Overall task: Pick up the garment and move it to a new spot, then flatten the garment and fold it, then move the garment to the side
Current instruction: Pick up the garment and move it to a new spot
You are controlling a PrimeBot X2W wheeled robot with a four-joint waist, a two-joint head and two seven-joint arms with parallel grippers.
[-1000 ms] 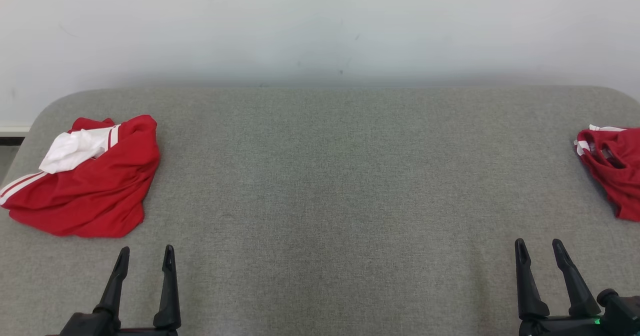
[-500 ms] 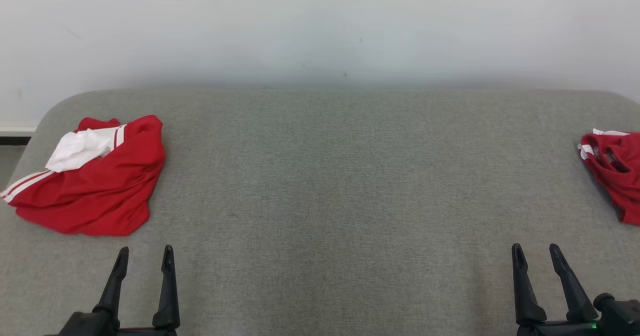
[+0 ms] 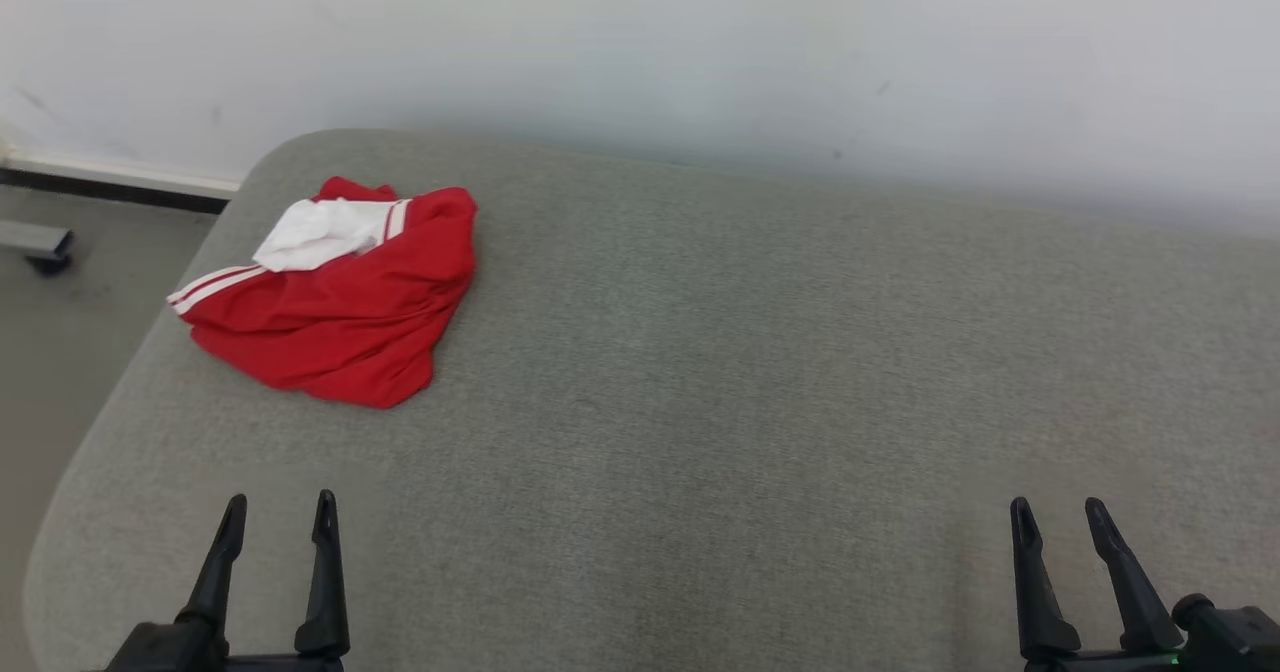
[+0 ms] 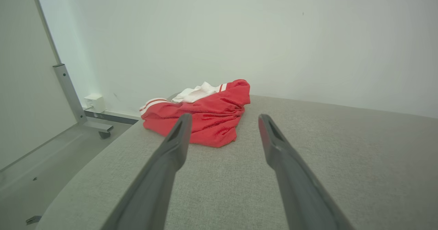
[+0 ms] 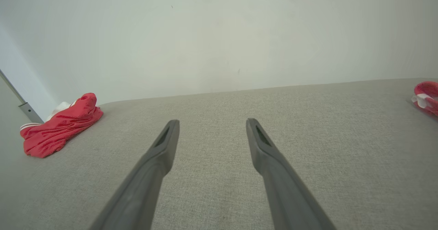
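Observation:
A crumpled red garment (image 3: 340, 302) with white stripes and a white patch lies near the far left corner of the grey table (image 3: 750, 352). It also lies ahead of the fingers in the left wrist view (image 4: 205, 115) and at the far left in the right wrist view (image 5: 58, 127). My left gripper (image 3: 278, 512) hovers open over the table's front left, well short of the garment. At the front right my right gripper (image 3: 1055, 517) stands open too. Neither holds anything.
A second red and white garment (image 5: 426, 98) lies at the table's right end. Past the left end are the floor (image 3: 70, 312), a metal frame leg on a caster (image 4: 99, 129) and a wall socket (image 4: 94, 102). A pale wall (image 3: 640, 42) rises behind the table.
The head camera has turned left: the left garment now sits nearer the picture's middle and the right one has left the view. Both grippers stay open.

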